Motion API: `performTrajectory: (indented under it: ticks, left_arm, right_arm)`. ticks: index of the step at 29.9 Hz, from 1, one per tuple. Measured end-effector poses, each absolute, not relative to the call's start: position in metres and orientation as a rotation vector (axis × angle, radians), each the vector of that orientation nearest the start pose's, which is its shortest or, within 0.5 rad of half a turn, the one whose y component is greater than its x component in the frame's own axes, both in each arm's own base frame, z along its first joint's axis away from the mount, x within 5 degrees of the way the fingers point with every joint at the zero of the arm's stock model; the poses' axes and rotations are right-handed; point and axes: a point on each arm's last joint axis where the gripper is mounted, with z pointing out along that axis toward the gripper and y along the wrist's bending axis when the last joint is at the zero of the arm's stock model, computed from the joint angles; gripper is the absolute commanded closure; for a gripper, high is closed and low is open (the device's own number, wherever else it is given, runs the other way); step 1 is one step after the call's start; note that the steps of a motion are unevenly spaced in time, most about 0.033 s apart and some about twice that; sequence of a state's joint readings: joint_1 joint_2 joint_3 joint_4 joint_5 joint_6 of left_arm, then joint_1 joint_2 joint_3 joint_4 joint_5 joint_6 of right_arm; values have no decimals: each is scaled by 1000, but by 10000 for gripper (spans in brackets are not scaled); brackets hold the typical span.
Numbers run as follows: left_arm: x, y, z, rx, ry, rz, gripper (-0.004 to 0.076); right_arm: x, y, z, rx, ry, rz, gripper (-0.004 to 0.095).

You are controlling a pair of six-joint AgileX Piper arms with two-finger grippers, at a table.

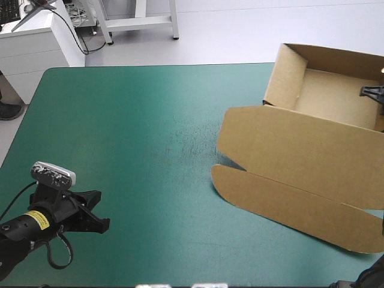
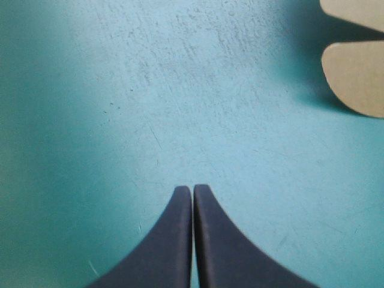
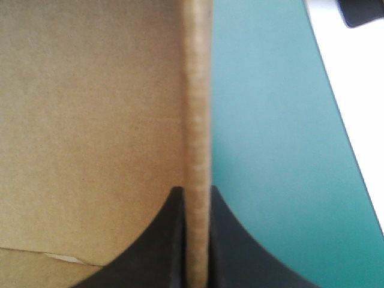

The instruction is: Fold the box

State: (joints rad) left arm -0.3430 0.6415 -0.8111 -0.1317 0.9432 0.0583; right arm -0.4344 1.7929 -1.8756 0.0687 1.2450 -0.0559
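Brown cardboard box (image 1: 300,150), walls up, lid flat, sits at the teal-green bench's (image 1: 120,120) right edge. Right jaws pinch a wall, seemingly tucking it; left jaws, pressed together, stay still.

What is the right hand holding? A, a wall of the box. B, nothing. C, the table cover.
A: the right wrist view shows the right hand shut on an upright wall of the box.
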Motion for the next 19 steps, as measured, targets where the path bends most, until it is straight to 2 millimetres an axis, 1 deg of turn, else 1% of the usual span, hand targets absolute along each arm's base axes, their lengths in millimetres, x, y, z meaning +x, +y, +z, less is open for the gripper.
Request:
performTrajectory:
  ticks: [2,6,10,13,17,19]
  left_arm:
    - [95,-44,351,422,2228,-313,732]
    - [95,-44,351,422,2228,-313,732]
    - [95,-44,351,422,2228,-313,732]
    - [95,-44,351,422,2228,-313,732]
    - [95,-44,351,422,2229,-313,732]
    - [95,-44,351,422,2229,-313,732]
  right_arm:
    - [346,-181,368,586,2589,-67,927]
    - [335,-217,354,716,2593,-72,927]
    - [329,-245,334,826,2610,-67,927]
    - [329,-257,319,879,2630,-56,927]
    - [335,-262,303,895,2658,-37,915]
    - [337,-263,298,898,2667,-25,876]
